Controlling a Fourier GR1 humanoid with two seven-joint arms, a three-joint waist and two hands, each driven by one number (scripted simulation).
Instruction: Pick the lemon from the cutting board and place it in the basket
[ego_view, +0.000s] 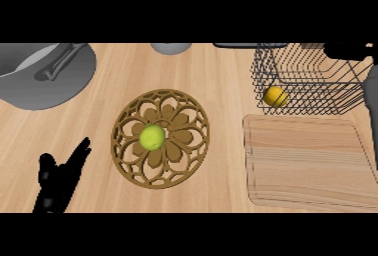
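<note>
Nearest, at the lower left, the black left hand (59, 177) rests above the pale wooden counter (88, 130). Its fingers are straight and close together, pointing away, the thumb is set a little apart, and it holds nothing. At the lower right lies a bare rectangular light-wood cutting board (310, 165). Left of it sits a round brown openwork trivet with a flower pattern (160, 137), with a yellow-green round fruit (153, 136) at its centre. Beyond the board stands a black wire basket (310, 75), and the yellow lemon (275, 96) lies inside it at its near left corner. The black right hand (347, 50) shows at the basket's far right edge; how it is posed cannot be told. At the far left sits a grey metal pot (44, 75).
</note>
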